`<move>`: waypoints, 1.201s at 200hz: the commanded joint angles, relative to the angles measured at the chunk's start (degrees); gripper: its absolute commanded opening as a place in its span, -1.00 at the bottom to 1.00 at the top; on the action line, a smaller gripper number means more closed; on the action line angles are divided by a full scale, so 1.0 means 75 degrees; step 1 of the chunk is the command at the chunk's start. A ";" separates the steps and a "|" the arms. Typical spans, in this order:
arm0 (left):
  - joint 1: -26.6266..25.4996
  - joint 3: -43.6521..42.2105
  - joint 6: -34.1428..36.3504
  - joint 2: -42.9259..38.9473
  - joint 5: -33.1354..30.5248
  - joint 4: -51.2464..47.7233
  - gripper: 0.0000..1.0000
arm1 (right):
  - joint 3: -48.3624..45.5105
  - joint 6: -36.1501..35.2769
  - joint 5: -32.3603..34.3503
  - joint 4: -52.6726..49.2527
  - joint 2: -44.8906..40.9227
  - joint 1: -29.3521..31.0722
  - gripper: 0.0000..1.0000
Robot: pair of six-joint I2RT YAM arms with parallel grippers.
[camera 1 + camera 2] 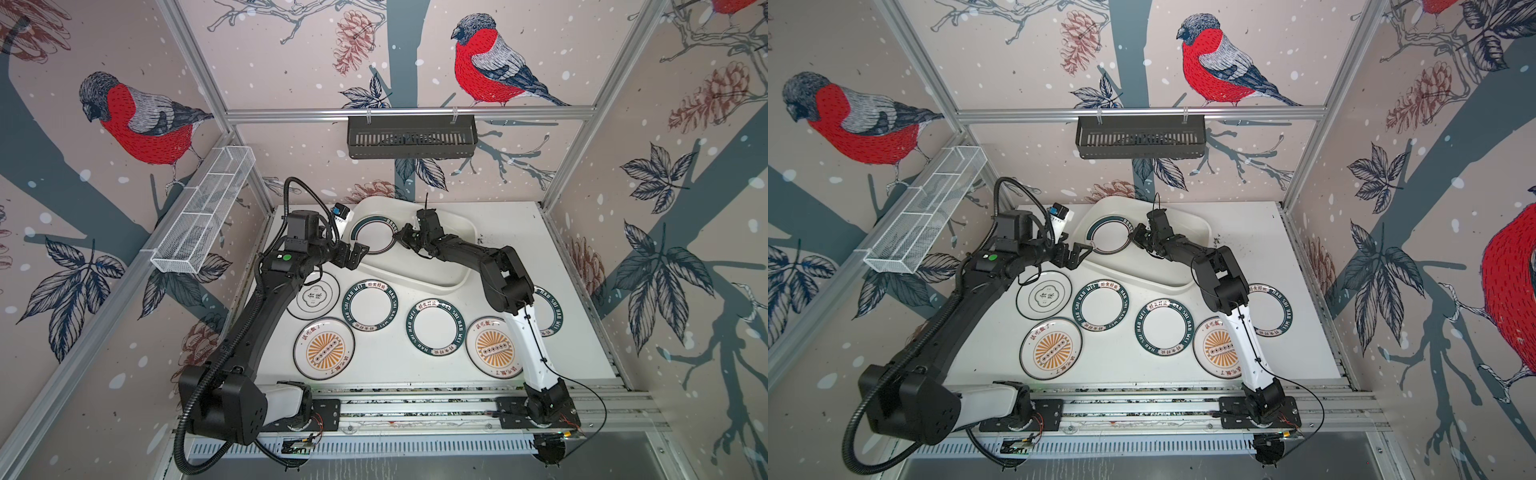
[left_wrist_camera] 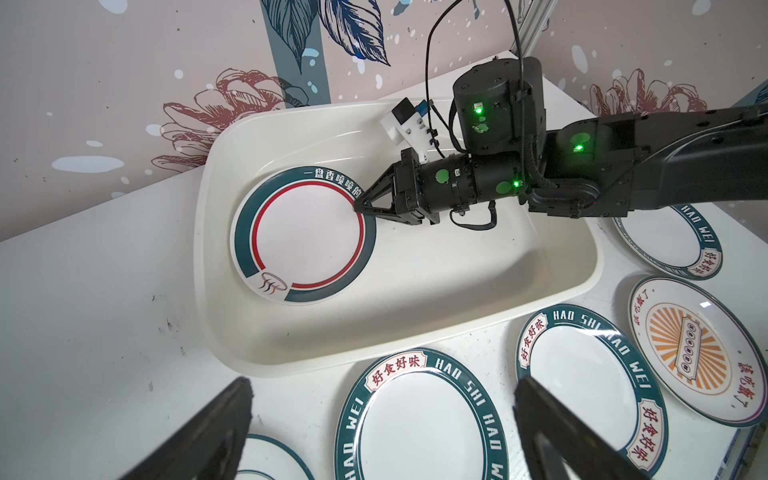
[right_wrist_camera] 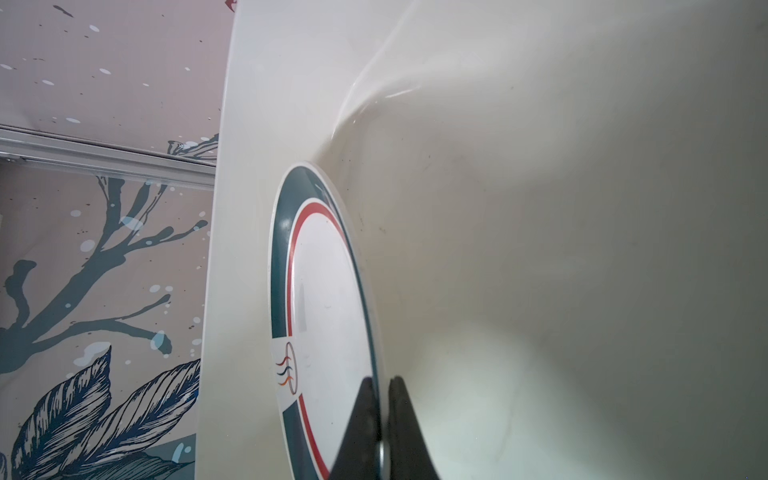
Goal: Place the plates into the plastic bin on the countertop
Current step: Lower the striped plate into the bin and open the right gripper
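Our left arm [image 1: 245, 320] reaches forward from its base and bends inward at the wrist. The left tool [image 1: 360, 257] hangs there empty, its jaws spread wide. Our right arm [image 1: 465, 251] rises, folds at the elbow and stretches leftward. The right tool [image 2: 360, 206] is pinched tight on the rim of a plate [image 2: 307, 237].

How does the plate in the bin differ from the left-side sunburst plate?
The red-ringed plate sits in the plastic bin, the sunburst plate on the countertop. The red-ringed plate's centre is plain, the sunburst plate's orange. The right claw grips the red-ringed plate's rim; the sunburst plate is untouched. Both are round.
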 commanded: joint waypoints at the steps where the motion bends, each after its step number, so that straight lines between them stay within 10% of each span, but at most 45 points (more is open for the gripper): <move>1: -0.0007 0.0042 0.0032 -0.0020 0.0171 0.0076 0.95 | 0.0106 0.0075 -0.0178 0.0196 0.0108 -0.0008 -0.83; 240: 0.0003 0.0198 0.0081 0.0047 0.0478 -0.0043 0.95 | 0.0836 0.0335 -0.0474 -0.0191 0.0809 -0.0089 -0.30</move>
